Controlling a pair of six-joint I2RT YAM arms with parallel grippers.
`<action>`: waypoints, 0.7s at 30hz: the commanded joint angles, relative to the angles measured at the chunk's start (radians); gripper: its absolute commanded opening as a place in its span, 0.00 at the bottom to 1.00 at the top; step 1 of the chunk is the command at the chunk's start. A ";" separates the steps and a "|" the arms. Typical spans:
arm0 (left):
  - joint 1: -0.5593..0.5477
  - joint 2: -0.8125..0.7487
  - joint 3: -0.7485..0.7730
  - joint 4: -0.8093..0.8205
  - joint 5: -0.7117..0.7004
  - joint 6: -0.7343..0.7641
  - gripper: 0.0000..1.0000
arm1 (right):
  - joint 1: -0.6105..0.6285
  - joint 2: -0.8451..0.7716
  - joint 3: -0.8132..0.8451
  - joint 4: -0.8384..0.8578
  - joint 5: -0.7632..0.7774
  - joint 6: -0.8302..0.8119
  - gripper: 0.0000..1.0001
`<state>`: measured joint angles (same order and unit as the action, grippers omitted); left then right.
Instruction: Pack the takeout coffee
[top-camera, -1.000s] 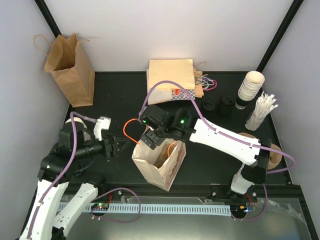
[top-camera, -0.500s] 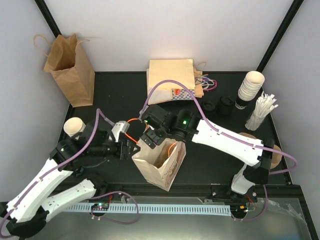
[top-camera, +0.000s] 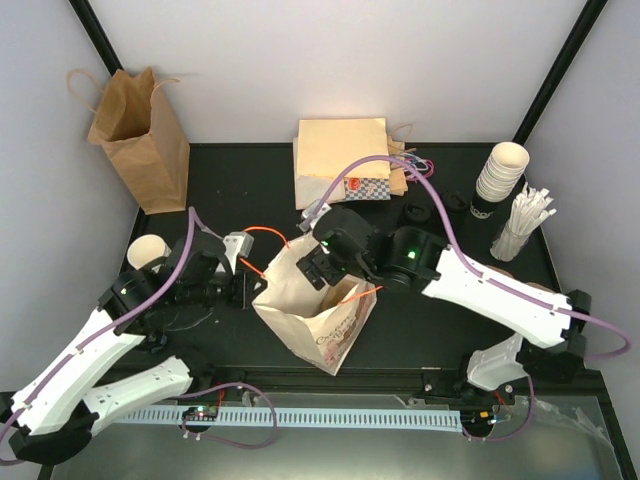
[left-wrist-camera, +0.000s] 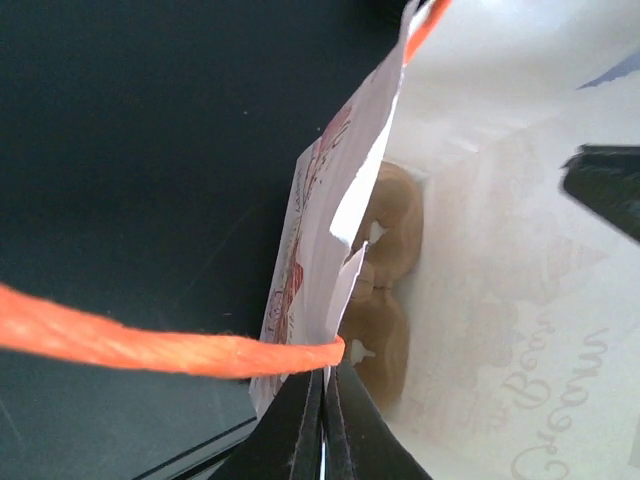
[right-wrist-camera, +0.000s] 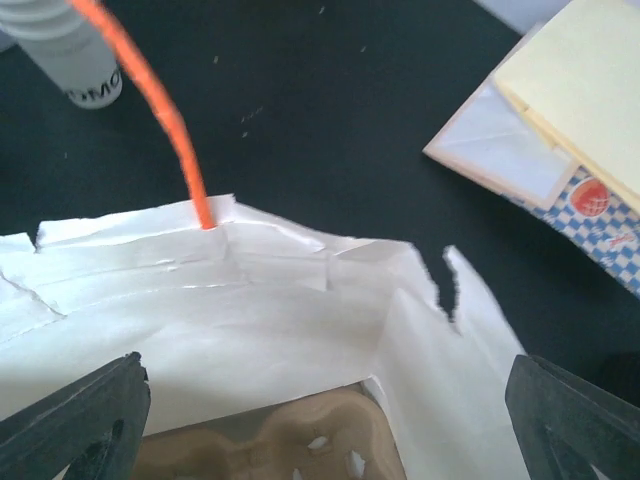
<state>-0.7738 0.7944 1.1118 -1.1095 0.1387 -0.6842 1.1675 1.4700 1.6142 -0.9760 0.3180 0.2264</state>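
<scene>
The left pincer (left-wrist-camera: 322, 400) is pinched shut on the paper bag (top-camera: 330, 335), on the rim at the bag's 9 o'clock side. A brown cup tray (left-wrist-camera: 385, 290) lies inside the bag. The right pincer (right-wrist-camera: 325, 400) hangs over the bag's 12 o'clock edge, with its fingers wide apart. The coffee cup (top-camera: 452, 204) stands at 9 o'clock from the bag, near the left arm.

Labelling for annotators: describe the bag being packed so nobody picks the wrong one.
Middle of the black table, toward its near edge: the white paper bag stands open, a cardboard cup carrier in its bottom. Unlike the plain brown bag at far left and the flat bags stacked at the back, it has orange cord handles and red print.
</scene>
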 joint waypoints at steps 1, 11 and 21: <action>-0.005 0.020 0.052 -0.029 -0.058 0.022 0.02 | 0.005 -0.109 -0.064 0.157 0.121 0.017 1.00; -0.006 0.047 0.068 -0.018 -0.055 0.048 0.01 | 0.004 -0.337 -0.307 0.664 0.412 -0.032 1.00; -0.005 0.055 0.079 -0.018 -0.072 0.073 0.01 | -0.005 -0.361 -0.360 1.126 0.721 -0.273 1.00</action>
<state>-0.7742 0.8467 1.1442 -1.1213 0.0952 -0.6365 1.1671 1.1152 1.2499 -0.1123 0.8818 0.0826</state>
